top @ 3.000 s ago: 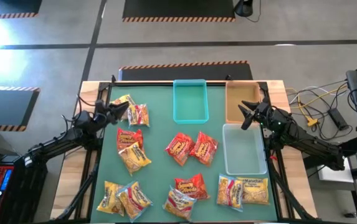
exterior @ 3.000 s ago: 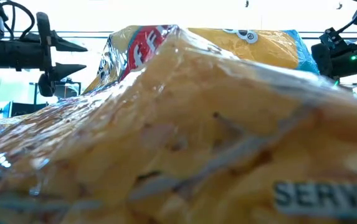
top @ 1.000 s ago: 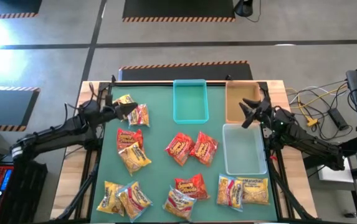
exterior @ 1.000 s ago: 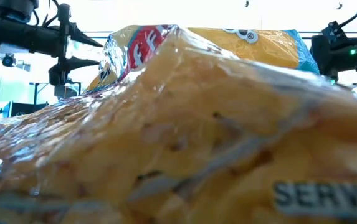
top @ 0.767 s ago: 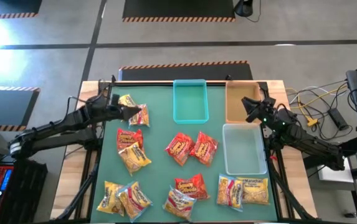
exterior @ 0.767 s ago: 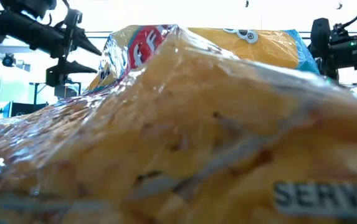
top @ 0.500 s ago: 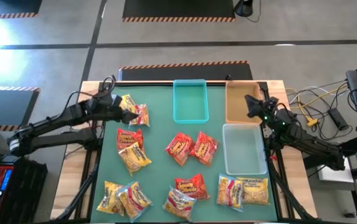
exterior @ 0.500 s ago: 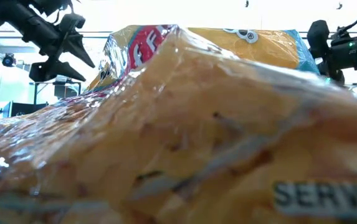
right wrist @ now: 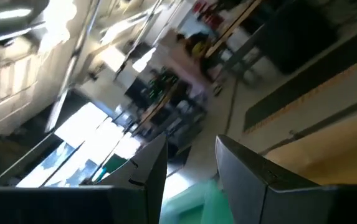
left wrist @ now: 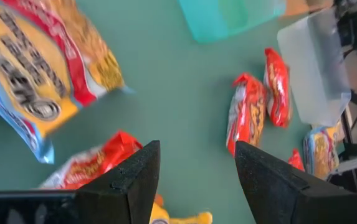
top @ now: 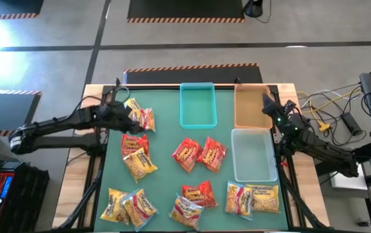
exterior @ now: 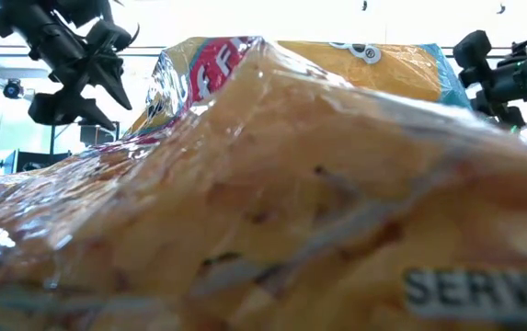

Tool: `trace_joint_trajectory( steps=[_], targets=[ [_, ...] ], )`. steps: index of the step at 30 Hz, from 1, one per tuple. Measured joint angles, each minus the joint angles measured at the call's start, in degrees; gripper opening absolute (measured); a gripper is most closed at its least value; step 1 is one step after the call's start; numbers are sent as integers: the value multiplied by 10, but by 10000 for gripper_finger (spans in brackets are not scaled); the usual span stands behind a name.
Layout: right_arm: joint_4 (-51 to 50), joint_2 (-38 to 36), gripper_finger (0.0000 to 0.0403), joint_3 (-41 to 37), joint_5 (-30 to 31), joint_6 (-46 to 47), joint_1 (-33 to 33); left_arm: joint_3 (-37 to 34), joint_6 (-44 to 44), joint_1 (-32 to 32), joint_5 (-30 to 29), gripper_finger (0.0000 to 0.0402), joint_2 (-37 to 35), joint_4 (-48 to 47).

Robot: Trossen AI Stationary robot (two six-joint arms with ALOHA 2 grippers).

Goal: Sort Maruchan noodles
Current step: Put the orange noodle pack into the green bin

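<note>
Several Maruchan noodle packets lie flat on the green mat: yellow-white ones (top: 142, 117) at the far left, red ones (top: 200, 154) in the middle, yellow ones (top: 130, 206) near the front. One yellow packet (exterior: 291, 211) fills the low view. My left gripper (top: 132, 119) hangs open above the far-left packets, slanting down, with bare mat between its fingers (left wrist: 197, 177). My right gripper (top: 265, 101) hovers open and level over the tan tray's right rim, holding nothing (right wrist: 190, 171).
Three trays stand on the far and right part of the mat: teal (top: 198, 120), tan (top: 248, 110) and clear (top: 255, 155). More packets (top: 253, 197) lie at the near right. Bare mat lies between the packet groups. Cables sit beyond the table's right edge.
My left gripper has tipped from level to slanting down and crept toward the far-left packets, staying open. My right gripper has turned while rising a little and shifting toward the far right, so its fingers now show edge-on from above.
</note>
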Motion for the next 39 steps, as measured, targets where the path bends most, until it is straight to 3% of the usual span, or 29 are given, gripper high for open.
trace_joint_trajectory(
  steps=[5,16,24,32,35,39],
  targets=[
    [18,0,128,0,68,60,0,-2,-33,-34,0,190,16,2],
    [72,2,128,0,59,53,0,-2,-44,-54,-3,190,42,69],
    [159,3,128,0,-65,-12,0,-3,-44,-54,-4,190,49,117],
    [167,8,128,0,-79,209,0,-3,-43,-54,-5,190,64,157],
    [161,12,128,0,-111,212,0,-3,-40,-54,-6,190,73,174],
    [144,20,128,0,-112,166,0,-3,-37,-54,-18,190,86,186]
  ],
)
